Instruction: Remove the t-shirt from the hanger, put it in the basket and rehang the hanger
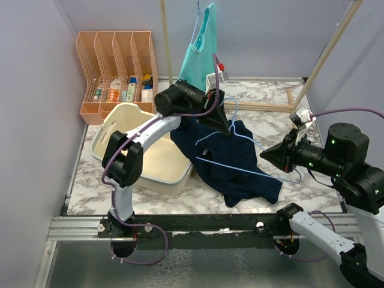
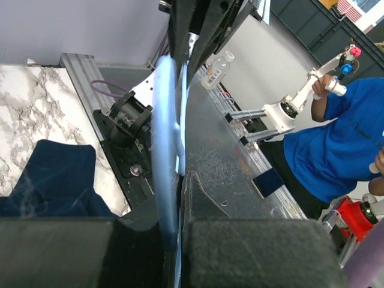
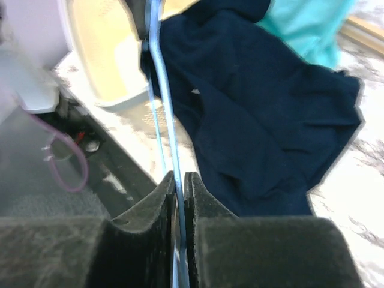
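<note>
Right now left hand clamped shut on light-blue hanger up near hook. Right hand pinched closed on thin wire at hanger's other end. I read long axis as running hand to hand, left-rear to right-near. Navy t-shirt heaped on tabletop beneath wire, between both hands, left slightly nearer. Can't tell whether fabric clings to wire. Cream tub beside shirt shows nothing inside. Peach organizer at rear holds small bottles.
</note>
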You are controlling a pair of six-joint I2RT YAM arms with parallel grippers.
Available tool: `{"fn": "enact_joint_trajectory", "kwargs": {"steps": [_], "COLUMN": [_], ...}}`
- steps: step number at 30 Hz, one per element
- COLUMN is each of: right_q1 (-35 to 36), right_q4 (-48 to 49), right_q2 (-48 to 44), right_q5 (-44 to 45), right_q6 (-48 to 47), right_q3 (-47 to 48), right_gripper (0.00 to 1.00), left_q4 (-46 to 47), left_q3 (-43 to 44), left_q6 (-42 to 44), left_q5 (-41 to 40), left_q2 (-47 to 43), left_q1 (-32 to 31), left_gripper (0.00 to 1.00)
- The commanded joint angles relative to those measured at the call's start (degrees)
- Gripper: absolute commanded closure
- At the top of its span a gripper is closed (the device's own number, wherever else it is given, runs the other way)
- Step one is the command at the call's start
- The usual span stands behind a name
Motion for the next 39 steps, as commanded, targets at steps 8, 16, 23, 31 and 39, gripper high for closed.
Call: {"fn": "enact_joint_trajectory", "kwargs": {"steps": [8,16,23,31,39], "right_q1": [0.2,0.2,0.2,0.2,0.2], "right_q4": [-3.8,-5.6,-2.9,-2.8,12.9], "right_q2": [-4.8,-6.5,-6.5,-4.7,-0.7], "right_q5": [17.0,30.9,34.9,32.3,38.3], "right_q6": [4.2,7.4,8.1,7.7,6.6], "right_q3": [6.5,12.5,16.8,20.7,10.7], "right_gripper": [0.99,0.99,0.99,0.99,0.99], "left_q4": [11.5,2.3,-12.1,-103.3,-120.3], "left_q3": [3.6,8.8,3.8,12.2,7.8], "left_q6": [0.0,0.4,10.6,80.2,96.0], "left_q5": [-0.7,-5.5,-9.1,-30.1,-69.7], "left_q2": [0.3,2.1,-4.6,-20.1,-30.5], "left_q1": [0.0,3.1,6.2,9.0,7.1], "left_gripper": [0.01,0.01,0.01,0.01,0.01]}}
